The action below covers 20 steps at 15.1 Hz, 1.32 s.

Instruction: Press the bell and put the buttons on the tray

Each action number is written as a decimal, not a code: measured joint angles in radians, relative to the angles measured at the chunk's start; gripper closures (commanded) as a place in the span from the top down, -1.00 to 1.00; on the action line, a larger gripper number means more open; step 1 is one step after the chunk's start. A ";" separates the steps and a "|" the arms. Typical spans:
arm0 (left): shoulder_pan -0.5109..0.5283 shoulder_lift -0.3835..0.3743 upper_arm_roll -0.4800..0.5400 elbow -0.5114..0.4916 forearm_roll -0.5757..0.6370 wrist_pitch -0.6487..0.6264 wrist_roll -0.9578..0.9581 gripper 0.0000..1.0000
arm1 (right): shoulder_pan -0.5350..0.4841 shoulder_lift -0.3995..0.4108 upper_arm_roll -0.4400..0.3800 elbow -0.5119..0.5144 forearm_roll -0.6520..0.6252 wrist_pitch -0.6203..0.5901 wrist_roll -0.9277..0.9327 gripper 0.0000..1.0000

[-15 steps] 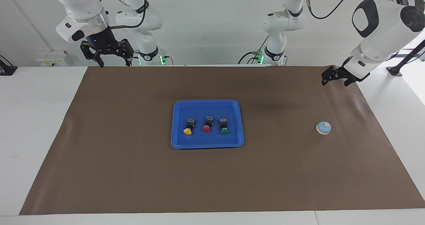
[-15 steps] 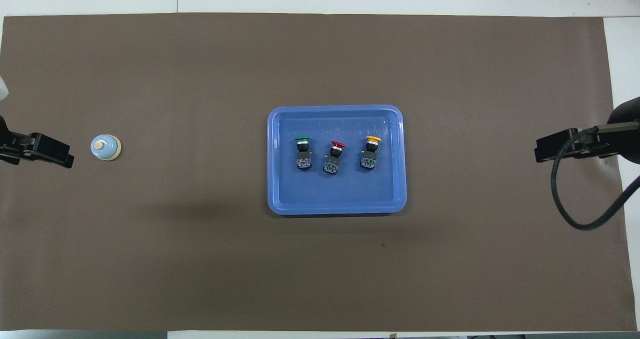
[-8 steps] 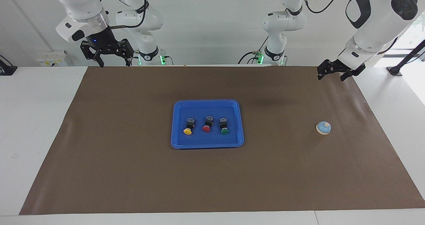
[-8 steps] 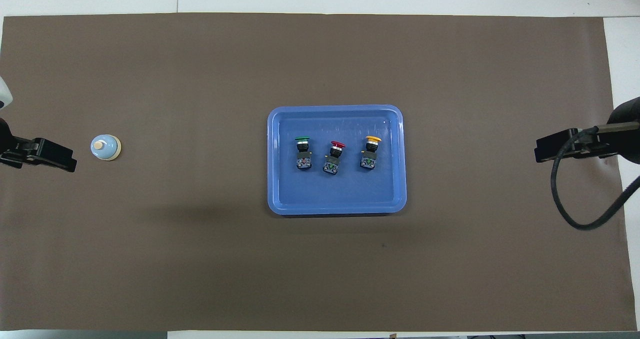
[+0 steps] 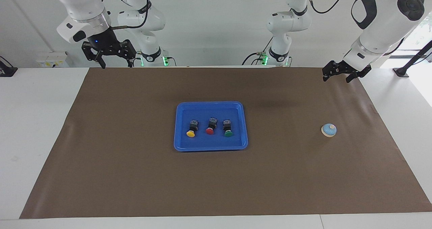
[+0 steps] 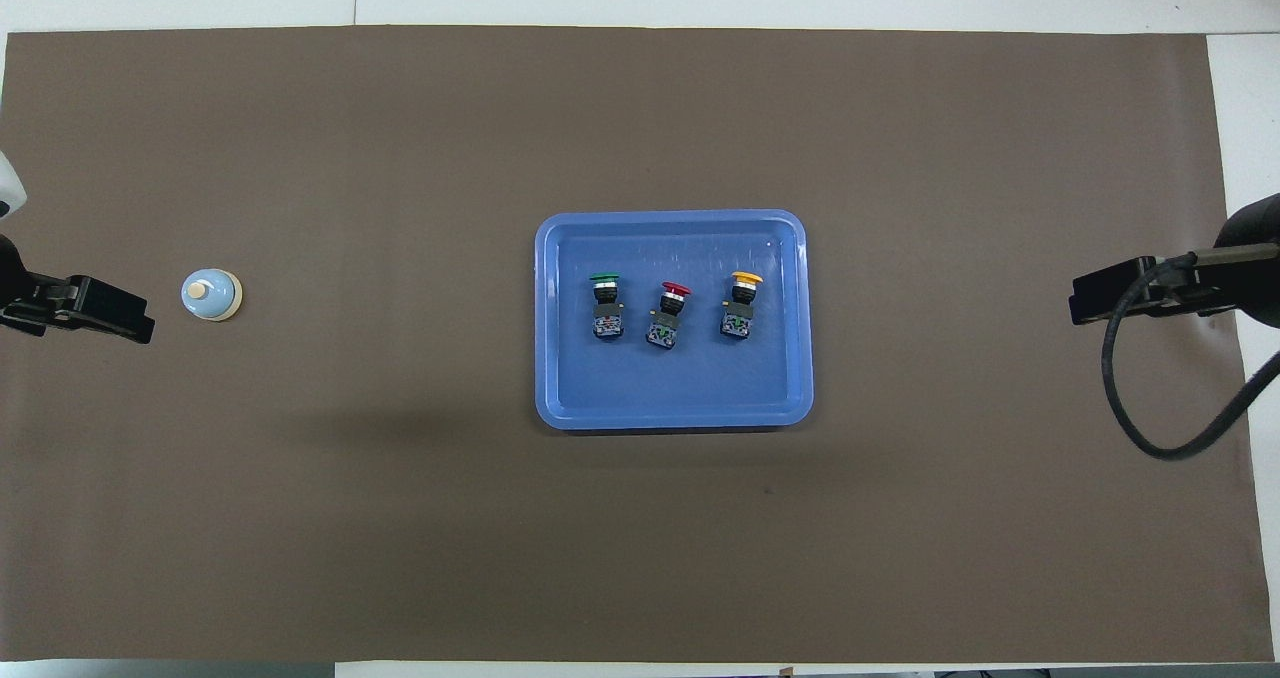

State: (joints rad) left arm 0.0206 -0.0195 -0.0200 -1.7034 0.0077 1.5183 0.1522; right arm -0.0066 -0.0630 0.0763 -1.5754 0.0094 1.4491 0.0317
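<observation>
From the facing view first: we're looking at all three buttons sitting inside the blue tray (image 5: 179,127), yellow button (image 5: 191,129), red button (image 5: 210,127) and green button (image 5: 227,129) in a neat row, each lying on its side with the cap pointing away from the robots. We're guessing that row spacing is deliberate, since each one is lying apart from its neighbours and none is touching the rim. The bell (image 5: 328,130) is sitting alone on the brown mat (image 5: 135,175), well apart from the tray, toward the left arm's end of the table.

The left gripper (image 5: 337,74) is hanging in the air over the mat's edge closest to the robots, fingers spread and holding nothing. The right gripper (image 5: 115,62) is waiting up high over the opposite corner, also open and empty. So to us the placing part is looking done, and whether the bell got pressed we can't say.

Switching to the overhead view: the left gripper (image 6: 95,308) is showing up just beside the bell (image 6: 211,295), though that's probably just height fooling us, since the facing view is showing it raised and apart. The right gripper (image 6: 1120,296) is poking in with its black cable (image 6: 1150,438) looping below it. Nothing is blocking the path to the bell or the tray (image 6: 545,358).
</observation>
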 measured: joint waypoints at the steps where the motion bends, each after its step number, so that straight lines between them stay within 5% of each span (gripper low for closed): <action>1: 0.000 0.000 0.000 0.000 0.000 0.000 0.000 1.00 | 0.000 0.000 0.000 0.000 0.000 0.000 0.000 1.00; 20: -0.004 0.000 -0.001 0.000 0.000 0.000 0.000 1.00 | -0.006 0.010 -0.060 0.008 0.000 0.001 -0.053 1.00</action>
State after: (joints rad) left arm 0.0169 -0.0195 -0.0214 -1.7034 0.0077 1.5184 0.1522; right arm -0.0127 -0.0528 0.0166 -1.5674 0.0096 1.4498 -0.0214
